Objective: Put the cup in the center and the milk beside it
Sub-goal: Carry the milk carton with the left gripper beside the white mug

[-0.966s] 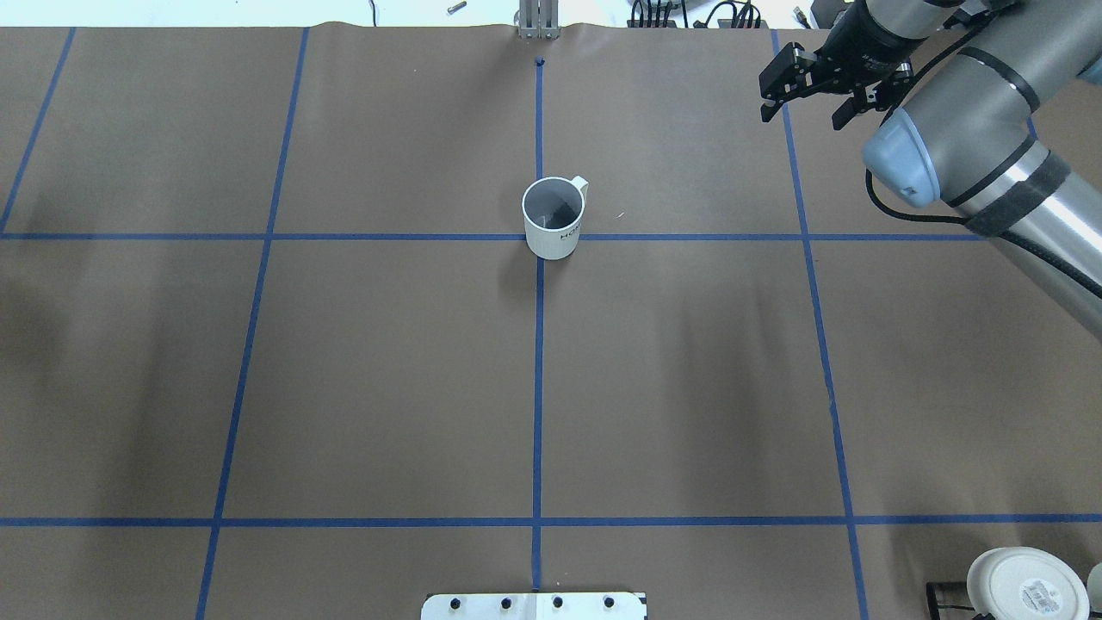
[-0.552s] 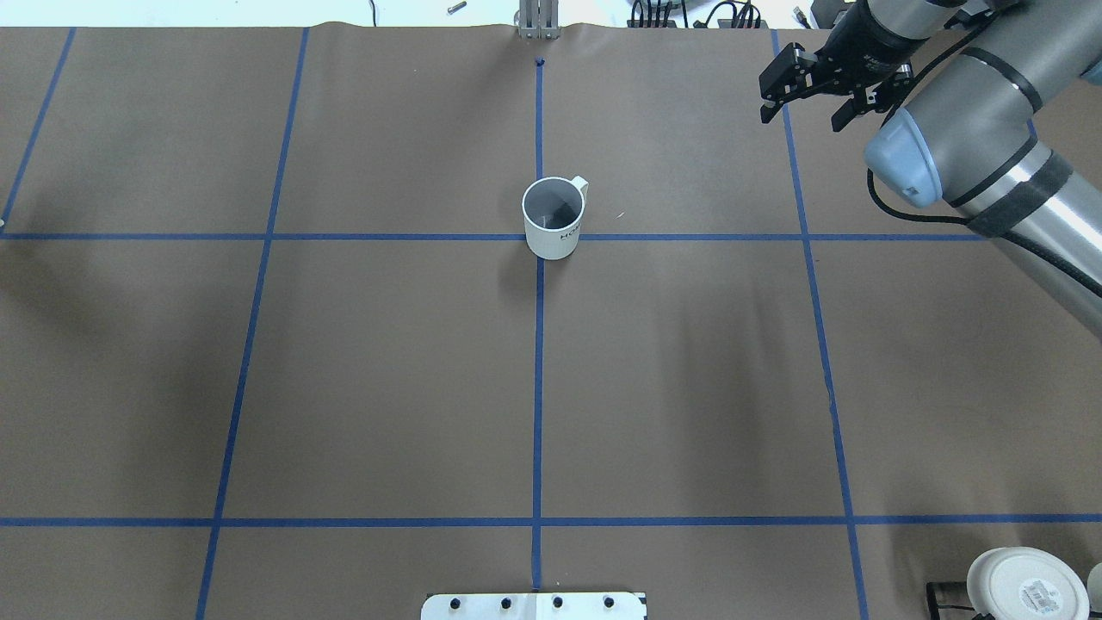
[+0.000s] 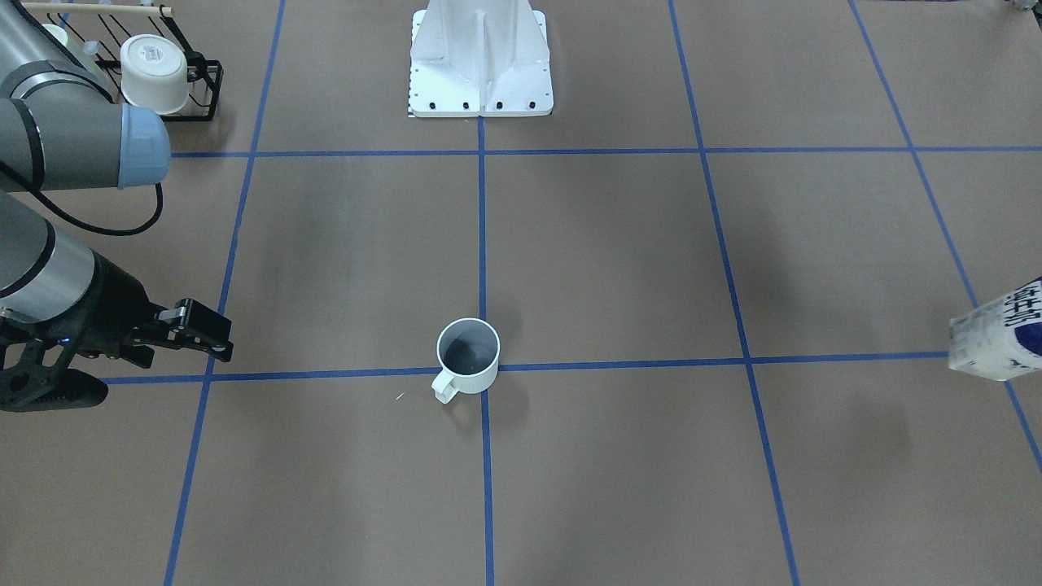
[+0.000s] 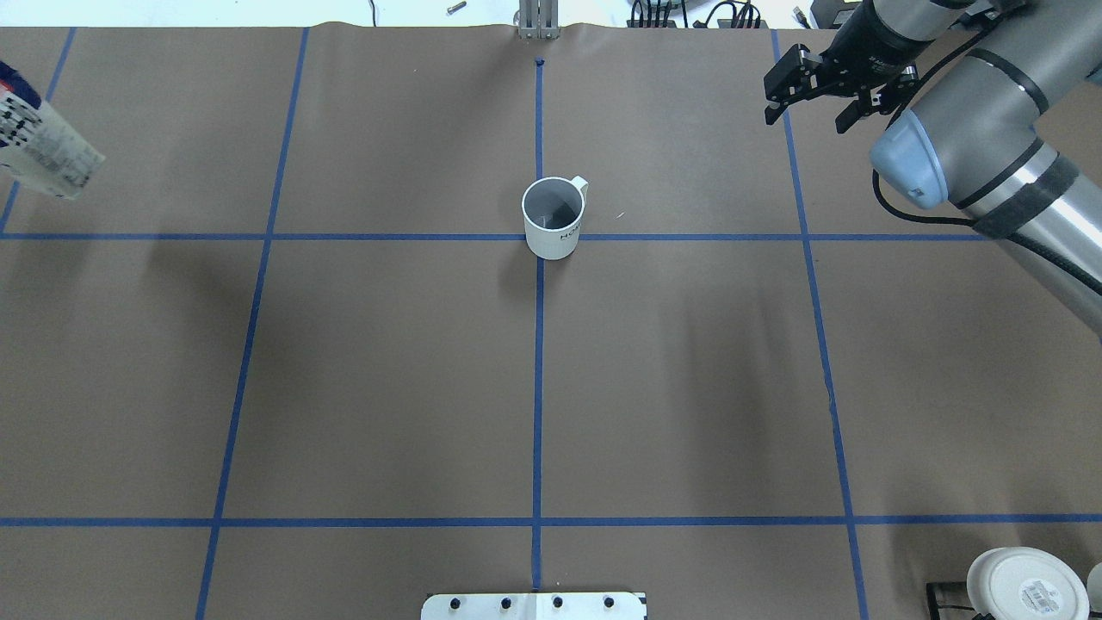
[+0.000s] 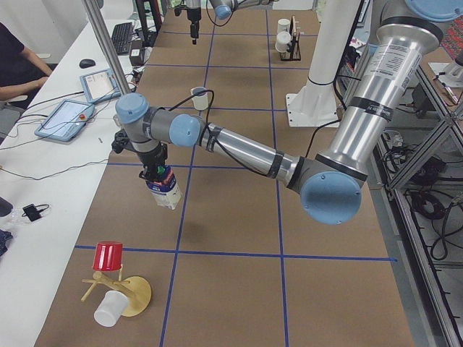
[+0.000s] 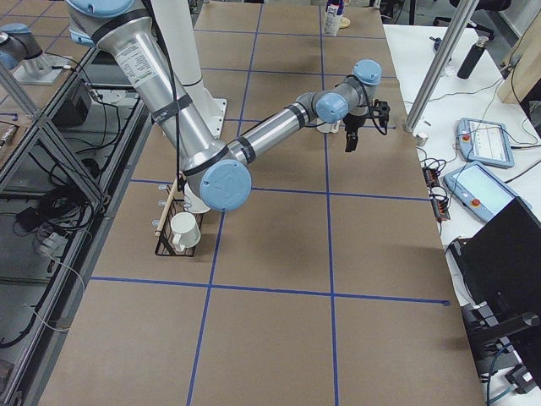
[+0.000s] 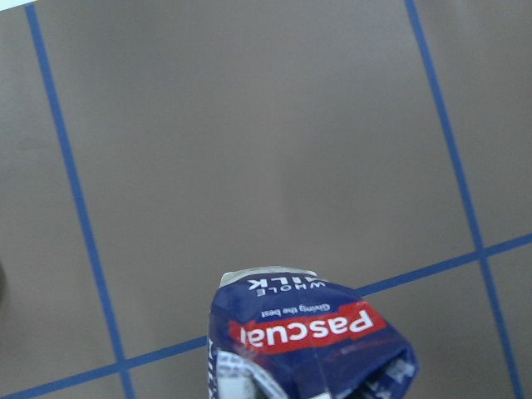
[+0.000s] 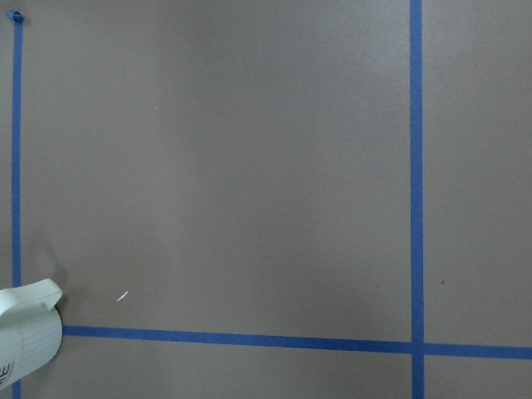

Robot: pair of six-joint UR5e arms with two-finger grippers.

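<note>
Milk (image 4: 43, 142) now at overhead view's left edge, aloft below left gripper (image 5: 154, 171), held by its top, cup (image 4: 553, 217) unmoved at centre crossing, right gripper (image 4: 804, 122) spread wide, empty

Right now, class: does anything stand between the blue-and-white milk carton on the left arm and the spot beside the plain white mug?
Nothing visible does. Between the blue-and-white milk carton and the plain white mug lies only brown paper crossed by blue tape lines. The right gripper is on the mug's other side, open.
</note>
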